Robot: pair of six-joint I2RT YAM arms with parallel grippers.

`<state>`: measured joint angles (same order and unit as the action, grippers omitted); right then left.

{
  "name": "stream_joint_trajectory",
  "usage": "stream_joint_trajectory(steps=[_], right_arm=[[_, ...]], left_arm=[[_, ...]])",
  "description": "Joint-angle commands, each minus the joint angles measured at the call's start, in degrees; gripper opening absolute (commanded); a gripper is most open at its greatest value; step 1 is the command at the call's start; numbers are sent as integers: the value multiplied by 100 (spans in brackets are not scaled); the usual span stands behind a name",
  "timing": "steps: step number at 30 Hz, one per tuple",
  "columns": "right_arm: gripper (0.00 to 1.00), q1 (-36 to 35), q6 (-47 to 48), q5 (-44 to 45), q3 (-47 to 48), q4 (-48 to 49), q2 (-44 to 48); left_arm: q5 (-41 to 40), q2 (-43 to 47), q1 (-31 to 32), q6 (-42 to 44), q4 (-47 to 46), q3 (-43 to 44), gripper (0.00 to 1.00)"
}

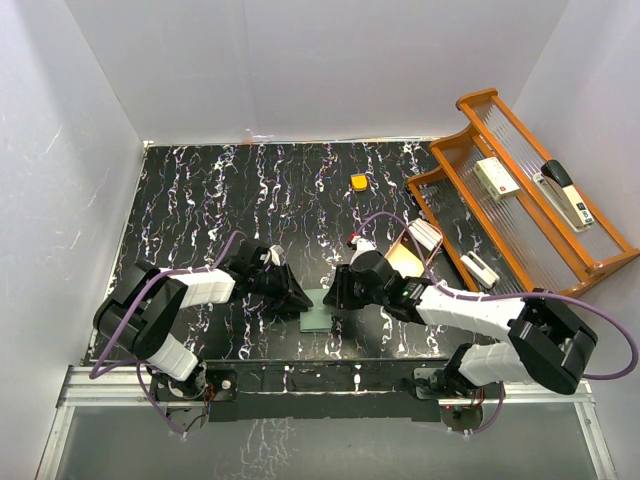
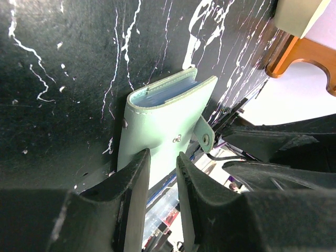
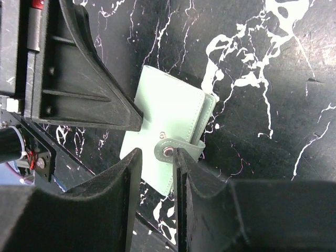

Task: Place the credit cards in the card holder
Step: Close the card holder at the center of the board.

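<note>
**Item 1: the card holder** (image 1: 318, 320). Pale green and folded over, it lies flat on the black marbled table (image 1: 200, 210). It sits at lower centre of the overhead view, between my two pincers. Its snap tab (image 3: 167, 151) is unfastened and sticks out past the edge. Layered bluish edges show at its open end; I cannot tell whether they are cards or sleeves.

**Item 2: my left pincer** (image 2: 163, 157). The jaws are narrow, with the tips at the holder's near edge and green showing in the slit. I cannot tell whether it pinches or only presses.

**Item 3: my right pincer** (image 3: 156, 155). The jaws are narrow but not closed. The tab's snap end shows in the gap, with the holder's green body on its left.

**Item 4: sundries, overhead view.**
- orange block (image 1: 359, 182), upper centre
- wooden rack (image 1: 478, 101), upper right
- tan dish (image 1: 402, 262), right of centre
</note>
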<state>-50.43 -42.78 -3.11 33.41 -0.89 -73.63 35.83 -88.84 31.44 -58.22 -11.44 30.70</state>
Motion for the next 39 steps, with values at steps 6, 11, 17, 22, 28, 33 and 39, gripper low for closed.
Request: stream_joint_trajectory(steps=[6,11,17,22,28,33,39], right_arm=[[27,29,-176,-354,-144,769,-299],[25,26,-141,-525,-96,960,-555],[23,25,-124,-753,-11,995,-796],[23,25,-103,-753,12,854,-816],[23,25,-16,-635,129,577,-686],[23,31,28,-391,250,219,-487],[22,42,-19,-192,147,188,-331]], left_arm=[[-411,-86,84,164,549,-37,27],[-416,-56,92,135,518,-64,27],[-416,-40,99,127,503,-110,27],[-413,-16,93,101,468,-148,27],[-438,-19,91,104,521,-130,26],[-558,-55,111,233,818,-3,22],[-718,-90,160,322,1100,137,21]])
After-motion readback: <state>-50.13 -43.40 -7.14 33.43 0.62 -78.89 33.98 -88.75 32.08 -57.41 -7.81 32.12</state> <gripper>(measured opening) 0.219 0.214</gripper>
